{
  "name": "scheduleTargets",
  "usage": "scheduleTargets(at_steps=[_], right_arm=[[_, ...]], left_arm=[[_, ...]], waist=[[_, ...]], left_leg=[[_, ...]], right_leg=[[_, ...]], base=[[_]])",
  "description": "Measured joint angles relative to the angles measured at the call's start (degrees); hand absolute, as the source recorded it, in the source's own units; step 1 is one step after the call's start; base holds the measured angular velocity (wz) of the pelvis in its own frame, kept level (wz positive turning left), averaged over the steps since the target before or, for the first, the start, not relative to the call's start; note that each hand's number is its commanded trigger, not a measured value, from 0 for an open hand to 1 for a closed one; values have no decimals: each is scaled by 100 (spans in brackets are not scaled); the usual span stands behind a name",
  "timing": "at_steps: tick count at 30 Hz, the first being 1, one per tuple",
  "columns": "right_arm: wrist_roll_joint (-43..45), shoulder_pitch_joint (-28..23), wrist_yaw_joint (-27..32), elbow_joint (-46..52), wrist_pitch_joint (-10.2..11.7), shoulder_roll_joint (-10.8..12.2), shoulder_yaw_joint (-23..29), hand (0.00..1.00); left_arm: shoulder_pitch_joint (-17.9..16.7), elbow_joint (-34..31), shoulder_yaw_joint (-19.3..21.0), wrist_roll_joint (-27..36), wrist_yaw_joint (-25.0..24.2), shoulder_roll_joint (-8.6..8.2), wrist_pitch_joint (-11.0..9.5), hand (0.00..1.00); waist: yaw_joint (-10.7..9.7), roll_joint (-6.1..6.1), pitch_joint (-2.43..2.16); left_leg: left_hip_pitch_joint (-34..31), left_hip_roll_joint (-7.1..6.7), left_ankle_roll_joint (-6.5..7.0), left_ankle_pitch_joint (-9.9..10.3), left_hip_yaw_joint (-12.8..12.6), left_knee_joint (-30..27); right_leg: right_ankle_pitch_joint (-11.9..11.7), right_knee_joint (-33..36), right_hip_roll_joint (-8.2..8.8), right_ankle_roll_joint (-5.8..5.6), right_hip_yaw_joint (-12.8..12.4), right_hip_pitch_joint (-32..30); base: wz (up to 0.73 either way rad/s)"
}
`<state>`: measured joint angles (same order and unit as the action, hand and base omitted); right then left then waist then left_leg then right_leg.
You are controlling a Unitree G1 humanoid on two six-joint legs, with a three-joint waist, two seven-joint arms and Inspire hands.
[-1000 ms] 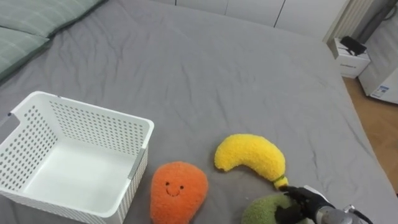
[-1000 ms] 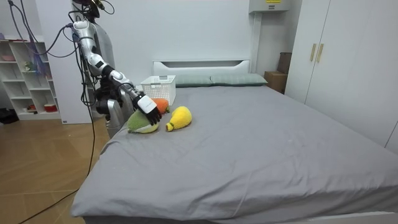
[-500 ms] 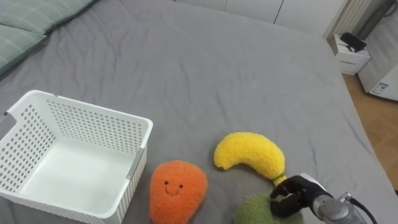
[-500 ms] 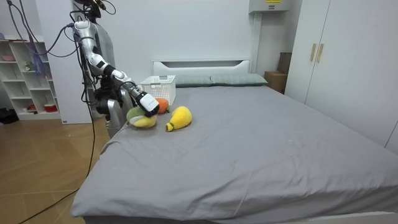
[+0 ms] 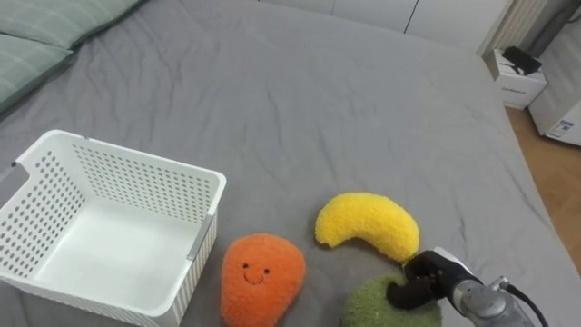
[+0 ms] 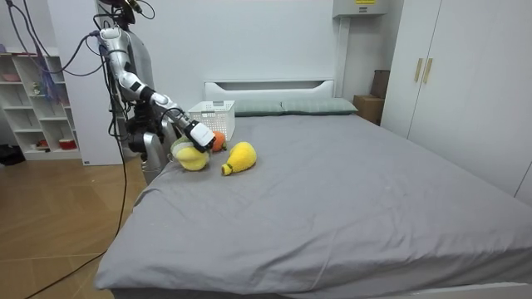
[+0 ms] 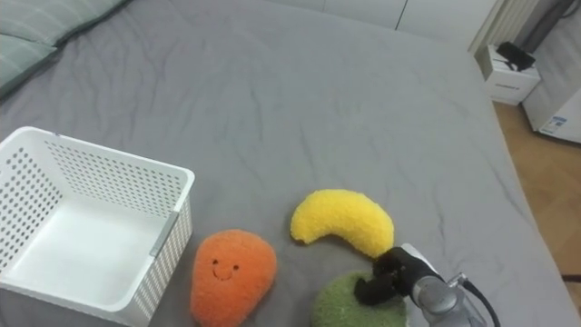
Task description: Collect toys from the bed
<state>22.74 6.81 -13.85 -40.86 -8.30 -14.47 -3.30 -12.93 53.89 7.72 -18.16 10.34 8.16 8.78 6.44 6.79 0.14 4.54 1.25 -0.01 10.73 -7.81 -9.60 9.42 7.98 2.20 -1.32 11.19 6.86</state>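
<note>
As I watch the feed from the head camera, the robot's right hand (image 5: 427, 280) sits at the lower right of the frame, its dark fingers curled round the top of a green plush toy (image 5: 377, 307); the hand is closed on that toy. Whether the toy is clear of the sheet I cannot tell.

Just above it on the grey bed (image 5: 318, 100) lies a yellow plush banana (image 5: 368, 227), close beside the hand. An orange plush toy with a smiling face (image 5: 261, 277) lies at lower centre, to the left of the green one and just below the banana's left end. At the lower left of the frame stands a white perforated basket (image 5: 136, 182), nothing inside it, its near corner right beside the orange toy. Green pillows (image 5: 45, 36) fill the upper left corner.

In the room view, the robot stands at the corner of the bed on the view's left, by the basket, its arm reaching down and forward with the hand (image 6: 198, 135) over the green toy (image 6: 189, 158) at the mattress edge, the banana just to the right of it.
</note>
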Motion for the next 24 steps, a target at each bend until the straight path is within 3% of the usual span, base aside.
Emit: scheduleTargets(at_steps=[7, 15, 20, 24], right_arm=[[129, -34, 1, 1269, -53, -61, 20, 100], [85, -29, 5, 2999, -144, -157, 244, 100], [-57, 94, -11, 3669, -181, -159, 242, 100], [-136, 624, -98, 3669, -285, -158, 218, 100]], left_arm=[[-36, -90, 1, 48, 33, -2, 8, 0], [-39, -91, 4, 52, 46, -31, 12, 0], [-52, -186, 35, 50, 54, -45, 12, 0], [-45, -198, 16, 52, 69, -59, 12, 0]], waist=[[-185, -46, 2], [-178, -164, 22], [-152, -128, 2], [-92, -58, -4]], left_leg=[[9, -1, 0, 0, 12, 1], [12, 1, 2, -1, 10, 2], [-47, -2, 4, -3, -1, 1], [-58, -4, 10, -11, 6, 3]], right_leg=[[-4, 3, -2, 4, 4, -3], [-4, 63, 3, 4, -3, -10], [-4, 74, 11, 4, 3, -70], [-4, 84, 13, 4, 11, -82]], base=[[0], [0], [0], [0]])
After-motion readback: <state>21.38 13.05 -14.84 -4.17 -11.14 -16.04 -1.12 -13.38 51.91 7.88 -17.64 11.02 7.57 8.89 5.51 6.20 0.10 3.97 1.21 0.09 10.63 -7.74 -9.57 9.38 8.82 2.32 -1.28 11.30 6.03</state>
